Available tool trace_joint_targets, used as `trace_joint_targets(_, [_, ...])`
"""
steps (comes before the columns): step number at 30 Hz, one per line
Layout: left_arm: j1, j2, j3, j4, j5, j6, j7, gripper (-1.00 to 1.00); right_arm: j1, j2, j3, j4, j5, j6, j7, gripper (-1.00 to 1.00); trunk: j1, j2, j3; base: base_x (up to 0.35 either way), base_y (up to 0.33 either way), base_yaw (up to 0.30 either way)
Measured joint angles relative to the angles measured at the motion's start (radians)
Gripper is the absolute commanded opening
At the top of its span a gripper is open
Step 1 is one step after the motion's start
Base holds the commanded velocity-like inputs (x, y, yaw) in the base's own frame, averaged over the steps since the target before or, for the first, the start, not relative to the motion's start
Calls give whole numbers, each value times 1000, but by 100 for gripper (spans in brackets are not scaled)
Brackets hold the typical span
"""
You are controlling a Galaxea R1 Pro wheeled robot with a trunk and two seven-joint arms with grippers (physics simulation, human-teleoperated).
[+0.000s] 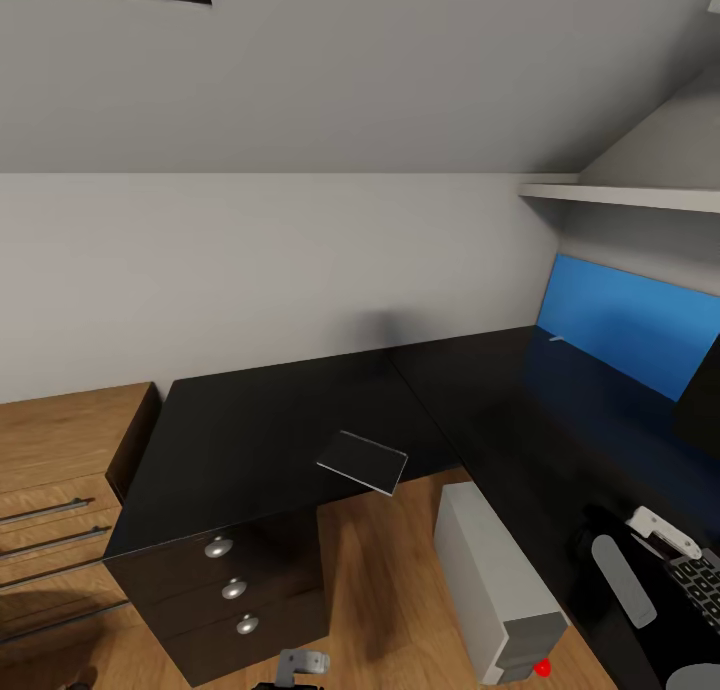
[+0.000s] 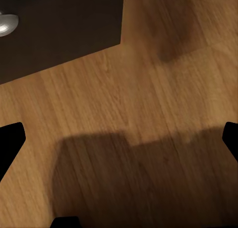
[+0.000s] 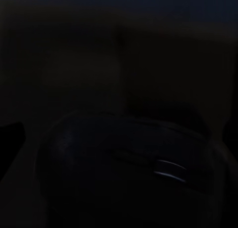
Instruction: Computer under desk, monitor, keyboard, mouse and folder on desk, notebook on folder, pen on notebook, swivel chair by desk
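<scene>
A black L-shaped desk (image 1: 260,420) fills the middle of the head view. The monitor (image 1: 625,325) stands on its right wing, in front of a blue panel. The keyboard (image 1: 700,580) lies at the lower right, beside my right arm (image 1: 622,580). The white computer tower (image 1: 495,580) stands on the floor in the desk's corner. A flat dark rectangle (image 1: 362,460), folder or notebook, overhangs the desk's inner edge. In the very dark right wrist view the mouse (image 3: 148,173) lies just under my right gripper (image 3: 119,139), fingers apart at the edges. My left gripper (image 2: 119,139) hangs open over the wooden floor (image 2: 148,89).
The desk's left end has a black drawer unit (image 1: 232,588) with three silver knobs. A wooden dresser (image 1: 60,470) stands against the wall at left. A white shelf (image 1: 620,195) juts out above the monitor. Bare floor lies between drawer unit and tower.
</scene>
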Motion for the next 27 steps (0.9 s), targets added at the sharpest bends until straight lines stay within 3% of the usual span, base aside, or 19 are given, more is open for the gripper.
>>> trace_joint_targets(3, [0,0,0,0,0,0,0,100,0,0,0,-1,0,0,1,100,0,0,0,0,0,0])
trace_joint_targets(10, [0,0,0,0,0,-1,0,100,1,1,0,-1,23,-1,1,100,-27,49,22,0,0,0])
trace_joint_targets(27, [0,-2,-1,0,0,0,1,100,0,2,0,-2,28,-2,1,100,-92,168,75,0,0,0])
